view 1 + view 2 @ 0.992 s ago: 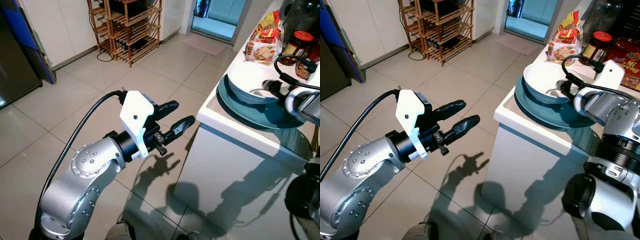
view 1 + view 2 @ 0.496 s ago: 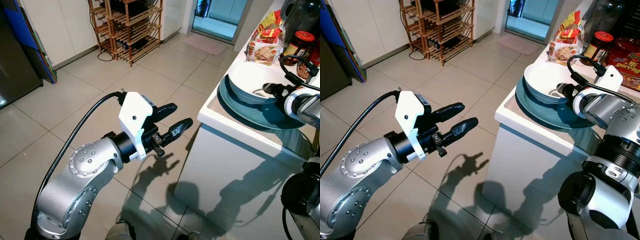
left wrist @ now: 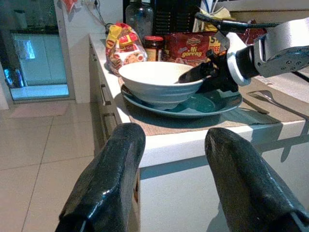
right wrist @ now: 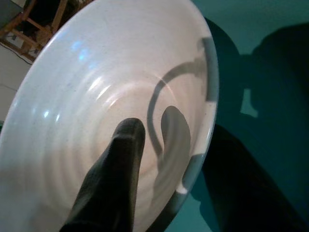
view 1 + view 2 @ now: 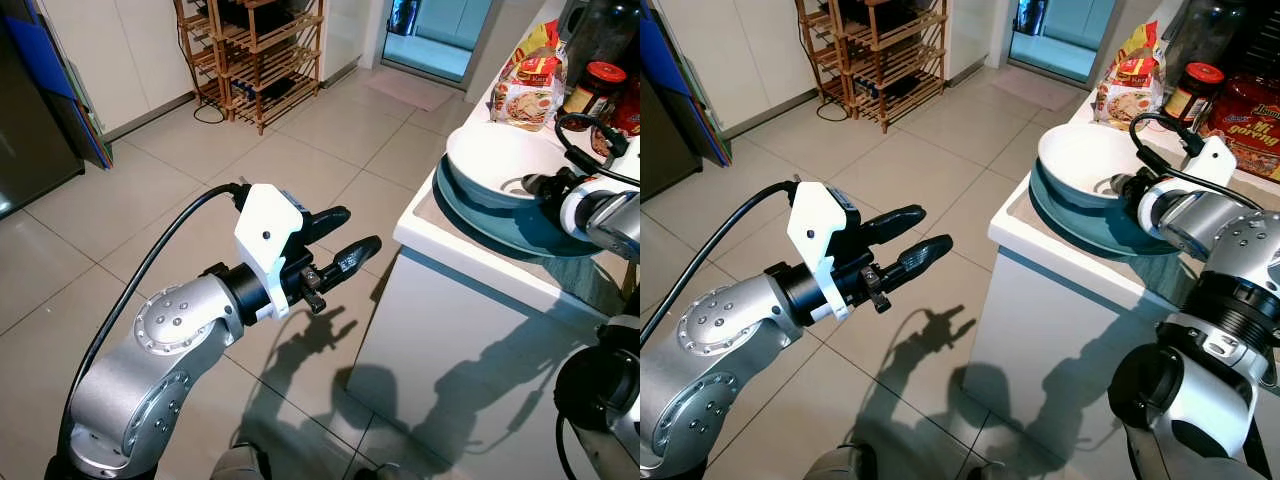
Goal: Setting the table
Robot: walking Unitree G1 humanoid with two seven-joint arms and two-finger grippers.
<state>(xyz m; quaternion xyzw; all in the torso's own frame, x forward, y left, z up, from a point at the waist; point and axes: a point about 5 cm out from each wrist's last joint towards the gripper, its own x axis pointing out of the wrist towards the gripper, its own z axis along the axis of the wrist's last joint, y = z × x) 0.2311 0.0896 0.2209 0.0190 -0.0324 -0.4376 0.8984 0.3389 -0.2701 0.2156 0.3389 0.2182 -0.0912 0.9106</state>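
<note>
Bowl pinched at the rim

White bowl (image 5: 1085,163) sits tilted on a teal plate (image 5: 1110,222) on the counter (image 5: 1060,250). The right hand (image 3: 205,77) grips the bowl's near rim, one finger (image 4: 113,179) inside and one outside. Snack packets (image 5: 527,80) and a red-lidded jar (image 5: 592,85) stand just past that hand. The left hand (image 5: 345,240) hangs over the floor, well apart from the counter, fingers spread and holding nothing.
</note>
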